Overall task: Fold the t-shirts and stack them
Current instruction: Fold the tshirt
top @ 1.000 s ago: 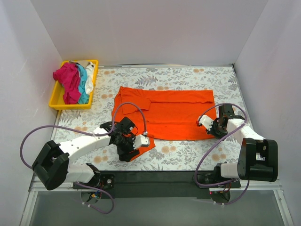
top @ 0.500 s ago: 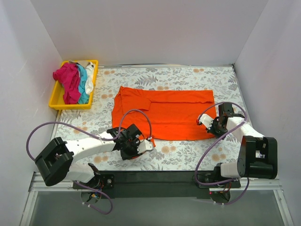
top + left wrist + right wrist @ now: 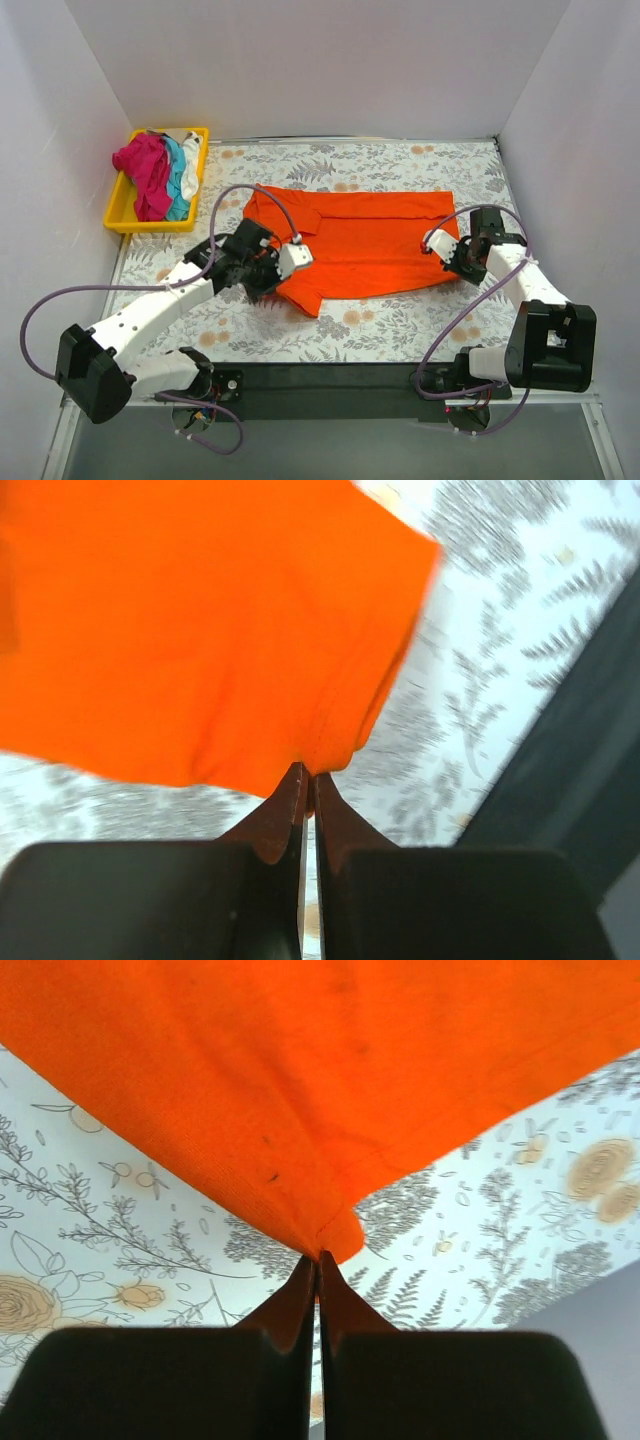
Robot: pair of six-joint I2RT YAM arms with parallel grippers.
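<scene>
An orange t-shirt (image 3: 370, 240) lies across the middle of the floral table. My left gripper (image 3: 268, 268) is shut on its near left edge and holds that part lifted; the wrist view shows the cloth (image 3: 200, 630) pinched at the fingertips (image 3: 296, 780). My right gripper (image 3: 458, 256) is shut on the near right corner, with the cloth (image 3: 330, 1080) pinched at its fingertips (image 3: 329, 1260). A pointed fold of orange hangs down at the near left. Magenta (image 3: 145, 172), teal (image 3: 177, 178) and white (image 3: 191, 166) shirts lie bunched in the yellow tray (image 3: 150, 224).
The yellow tray stands at the far left by the left wall. White walls close in the table (image 3: 400, 320) on three sides. A dark rail (image 3: 330, 378) runs along the near edge, and purple cables loop from both arms.
My left gripper has moved away from the near edge toward the far side, carrying the shirt's near left edge up and over. My right gripper has moved slightly farther with its corner.
</scene>
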